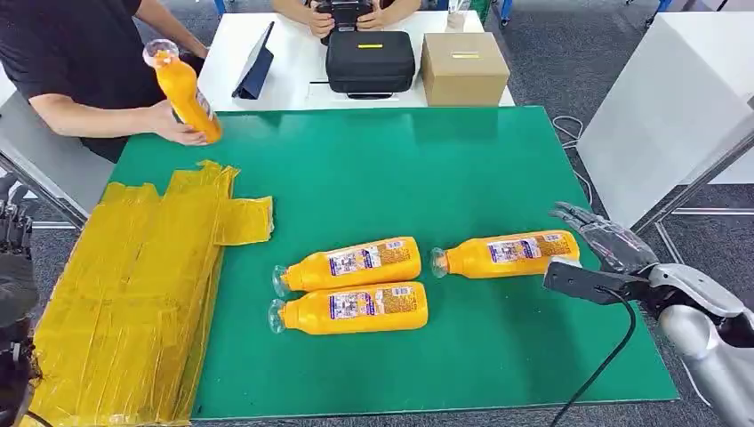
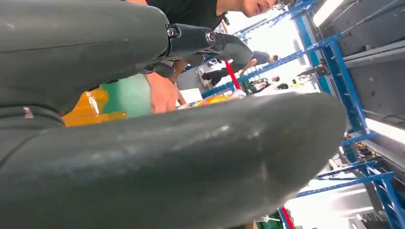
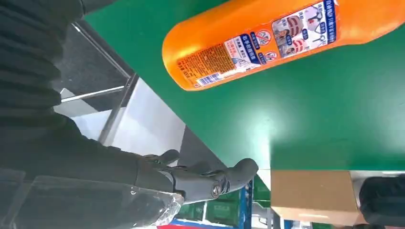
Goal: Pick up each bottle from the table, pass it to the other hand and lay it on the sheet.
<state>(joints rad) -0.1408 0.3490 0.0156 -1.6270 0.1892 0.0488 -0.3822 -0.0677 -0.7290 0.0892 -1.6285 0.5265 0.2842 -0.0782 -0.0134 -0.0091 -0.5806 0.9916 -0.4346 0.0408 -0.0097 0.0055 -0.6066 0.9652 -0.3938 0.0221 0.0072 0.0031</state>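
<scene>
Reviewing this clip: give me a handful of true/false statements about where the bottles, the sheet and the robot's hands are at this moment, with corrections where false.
1. Three orange plastic bottles lie on their sides on the green table mat. True: a pair side by side and a third bottle to their right.
2. A bottle already lies on the crumpled yellow sheet. False: nothing lies on the sheet.
3. The robot's right hand grips the third bottle. False: it holds nothing, fingers spread, next to that bottle's base.
4. A person's hand holds a fourth orange bottle upright at the mat's far left corner. True.
5. A black case stands on the mat. False: it stands on the white table beyond.
</scene>
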